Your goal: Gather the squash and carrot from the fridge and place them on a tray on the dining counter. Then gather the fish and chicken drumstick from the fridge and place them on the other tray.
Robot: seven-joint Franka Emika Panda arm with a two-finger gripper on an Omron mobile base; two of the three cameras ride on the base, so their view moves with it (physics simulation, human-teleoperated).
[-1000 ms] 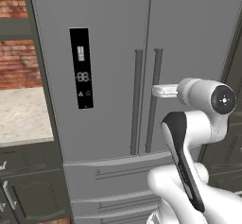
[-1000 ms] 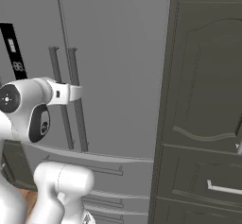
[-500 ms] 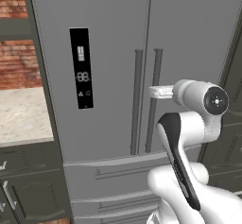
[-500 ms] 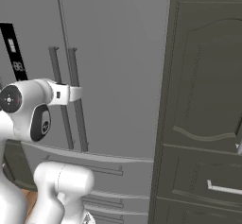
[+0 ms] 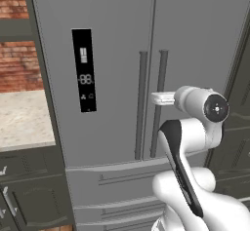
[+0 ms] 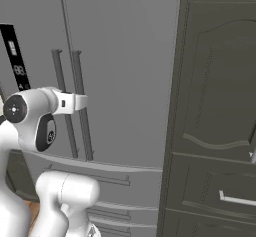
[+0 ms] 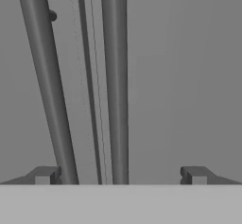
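Observation:
The fridge (image 5: 112, 54) is closed, its two doors meeting at a centre seam. The squash, carrot, fish, chicken drumstick and both trays are hidden or out of view. My gripper (image 5: 157, 98) points at the doors, level with the middle of the right door handle (image 5: 161, 74) and just short of it. From the right base camera the gripper (image 6: 84, 101) sits in front of the same handle (image 6: 79, 76). The hand camera has the gripper (image 7: 120, 176) open, with the right handle (image 7: 116, 76) between the fingertips (image 7: 45, 175) and the left handle (image 7: 47, 86) above the left tip. Nothing is held.
A black display panel (image 5: 84, 69) is set in the left door. Freezer drawers (image 5: 112, 176) lie below the doors. A tall dark cabinet (image 6: 215, 106) stands right of the fridge. A pale counter (image 5: 24, 120) with a brick wall behind it lies to the left.
The wrist has shifted slightly left and the hand has edged a little closer to the fridge handles. The jaws stay open and the doors stay closed.

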